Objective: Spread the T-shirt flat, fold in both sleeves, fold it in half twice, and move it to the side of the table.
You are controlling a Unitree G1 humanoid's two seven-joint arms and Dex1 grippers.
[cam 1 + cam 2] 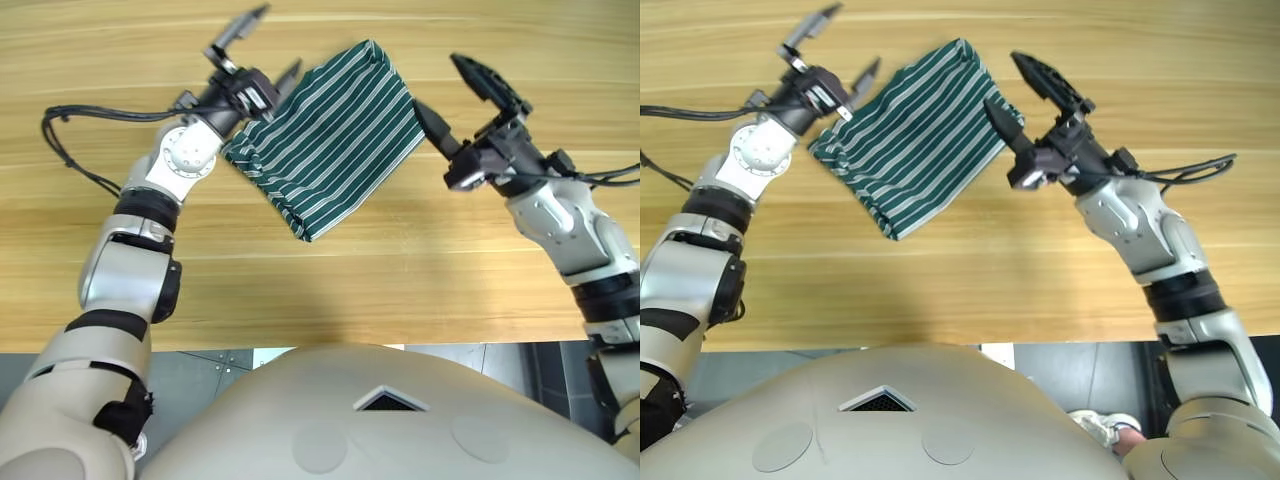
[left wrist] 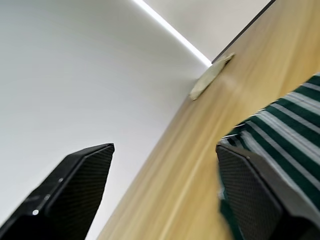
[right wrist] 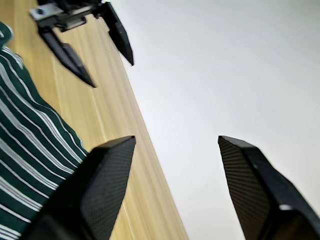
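Wooden and pale, with a long grain, the table top (image 1: 400, 260) spreads out under the T-shirt (image 1: 325, 140) and beyond it on every side. The T-shirt is dark green with thin white stripes. It lies folded into a compact, roughly four-sided bundle, turned at a diagonal, with one corner pointing back toward me and a slightly rumpled edge on my left.

My left gripper (image 1: 282, 37) is just beside the T-shirt's left edge, toward its far corner. Its two black fingers (image 2: 75, 190) are spread wide apart with nothing between them. One finger points away from the T-shirt and the other lies right at the edge of the cloth. I cannot tell whether that finger touches the fabric.

My right gripper (image 1: 437, 80) is just beside the T-shirt's right edge. Its fingers (image 3: 260, 185) are also spread wide and grip nothing. The tip of the lower finger reaches the edge of the cloth, and the upper finger angles up and away from it.

Black cables (image 1: 70, 140) loop over the wood well to the left of the T-shirt. A small flat beige piece (image 2: 210, 75) sits at the table's far edge, beyond the T-shirt.
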